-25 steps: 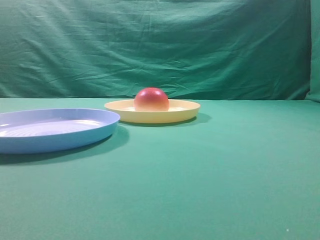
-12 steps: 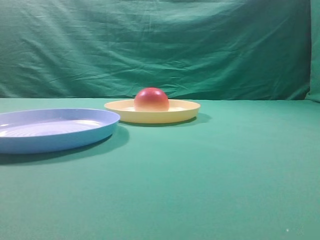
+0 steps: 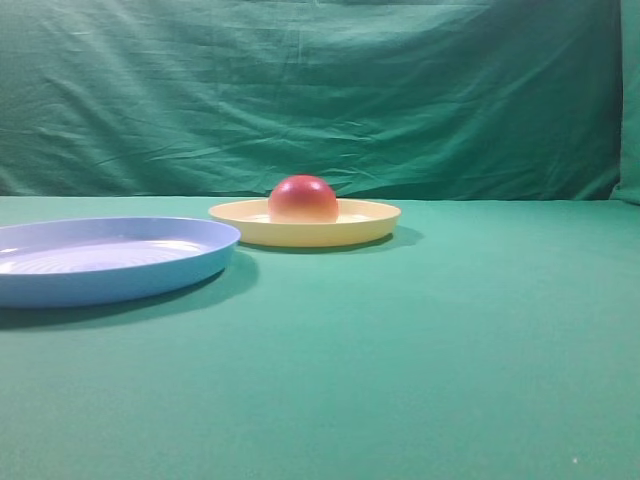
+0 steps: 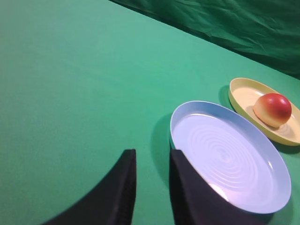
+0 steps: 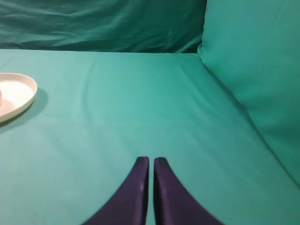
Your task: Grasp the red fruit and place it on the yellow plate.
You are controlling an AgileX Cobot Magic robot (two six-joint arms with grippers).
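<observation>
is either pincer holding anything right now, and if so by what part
Nothing is held. Both the left pincer and the right pincer are empty, and the red fruit sits alone on the yellow plate.

Nothing changes from the earlier pictures to now. The red fruit (image 3: 302, 199) sits in the same spot on the yellow plate (image 3: 370, 222), far back near the middle. The blue plate (image 3: 190, 262) on the left is in the same place too.
</observation>
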